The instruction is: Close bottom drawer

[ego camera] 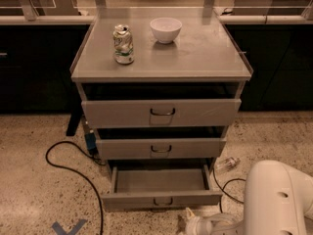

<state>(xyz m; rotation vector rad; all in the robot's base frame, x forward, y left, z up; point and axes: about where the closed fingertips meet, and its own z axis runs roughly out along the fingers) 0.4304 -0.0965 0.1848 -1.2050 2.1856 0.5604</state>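
The bottom drawer (161, 199) of the grey cabinet stands pulled out. Its flat grey tray is bare and a small dark wire handle (163, 201) sits on its narrow front strip. My gripper (190, 224) is low at the bottom edge of the camera view. It is just in front of the drawer front and a little right of the handle. The white arm (281, 202) fills the lower right corner. The middle drawer (161, 148) and the top drawer (161, 112) above stand slightly out.
A crushed can (123, 44) and a white bowl (166, 29) stand on the cabinet top (205, 53). A black cable (73, 168) loops over the speckled floor at the left. A small bottle (226, 163) lies on the floor at the right. Dark counters stand behind.
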